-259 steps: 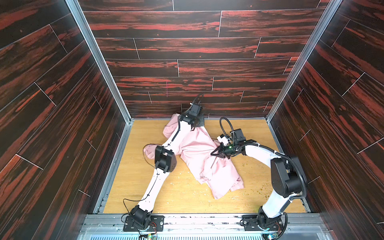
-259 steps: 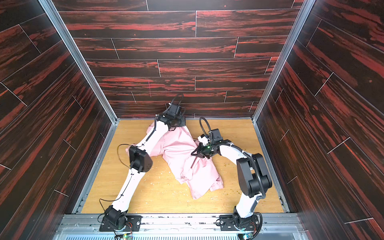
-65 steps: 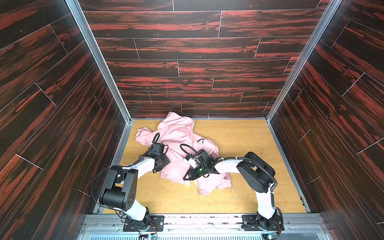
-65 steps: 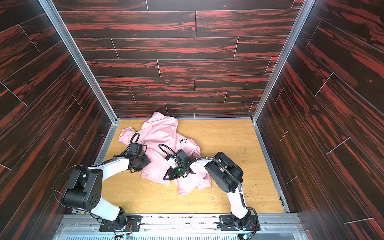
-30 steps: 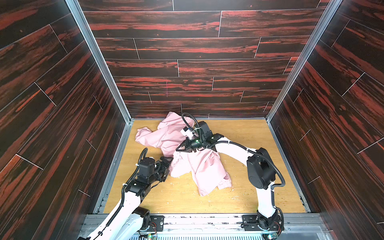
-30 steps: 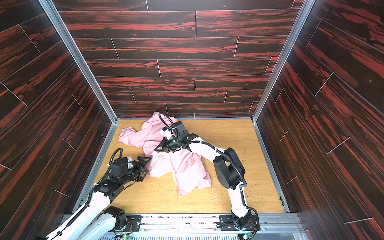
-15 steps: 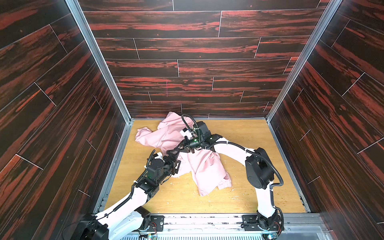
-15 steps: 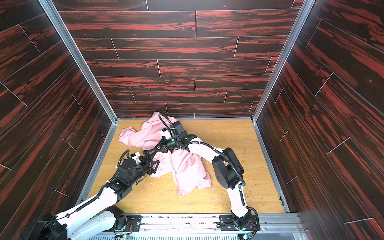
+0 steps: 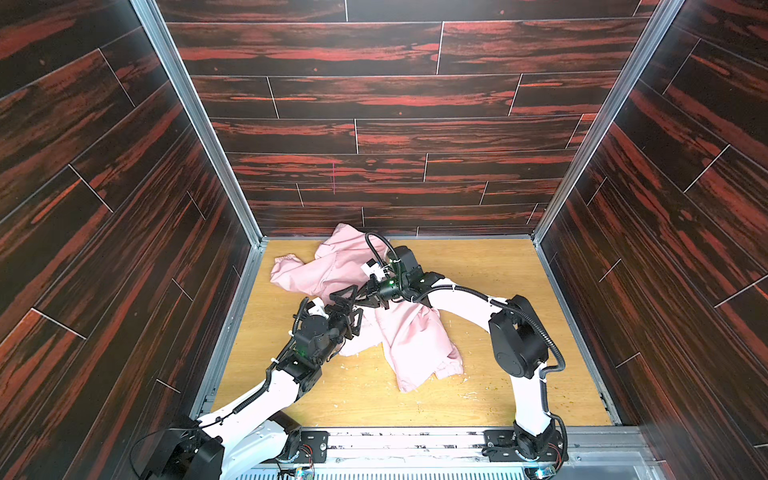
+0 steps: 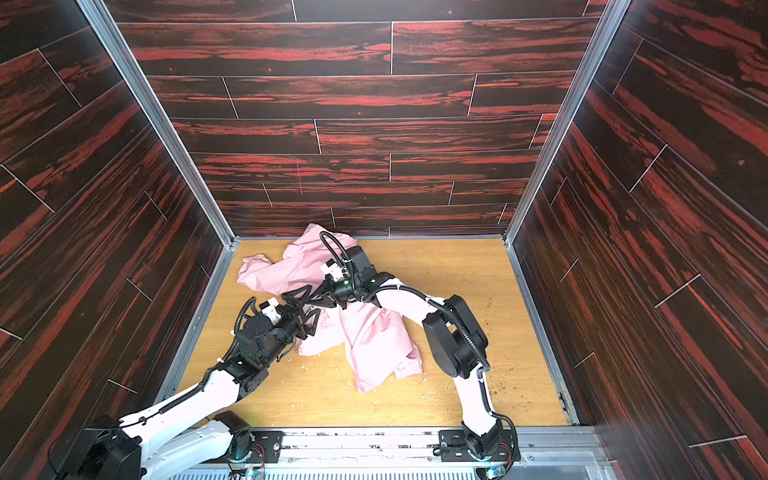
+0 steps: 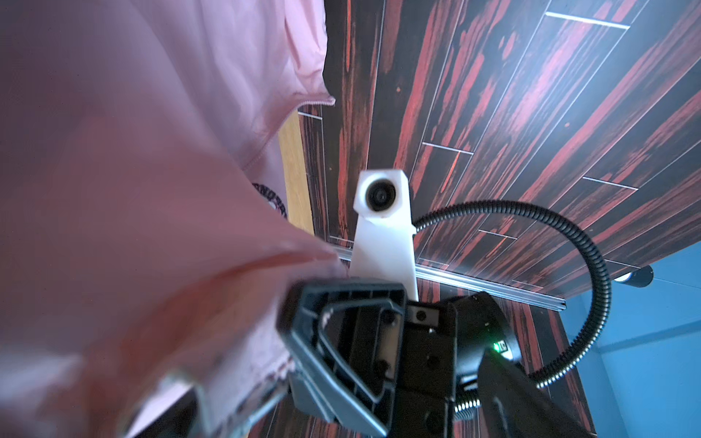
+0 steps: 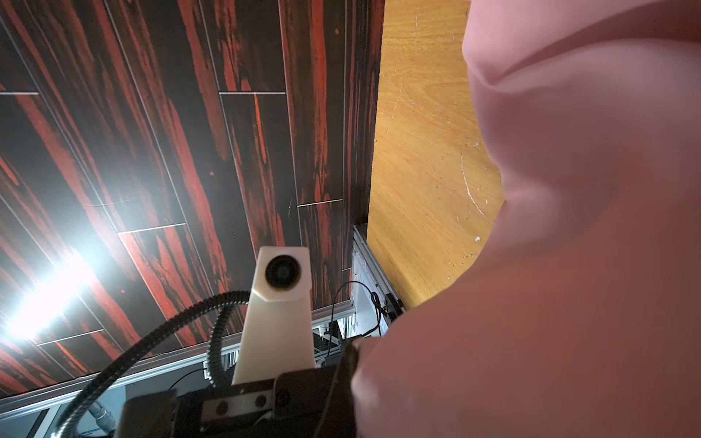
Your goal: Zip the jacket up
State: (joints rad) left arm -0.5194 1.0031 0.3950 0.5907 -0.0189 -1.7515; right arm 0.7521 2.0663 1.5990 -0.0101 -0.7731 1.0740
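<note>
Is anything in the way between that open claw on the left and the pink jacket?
Nothing visible does. The left gripper stands open at the edge of the jacket; the right gripper, shut on that jacket, is just beside it.

Three walls of dark plank panelling, black-brown streaked with red: back wall (image 9: 374, 104), left wall (image 9: 83, 199), right wall (image 9: 698, 199). Thin pale seams between planks. Silvery metal corner post (image 9: 195, 120) at each join of side wall and back wall. Table (image 9: 478, 257) light yellowish wood, grain visible, scuffed, white specks (image 9: 469, 394) scattered toward front. Metal rail (image 9: 415, 438) along front edge. In right wrist view, bright glare of light (image 12: 49, 299) on panelling. In left wrist view, blue surface (image 11: 645, 341) past panelling's edge.
</note>
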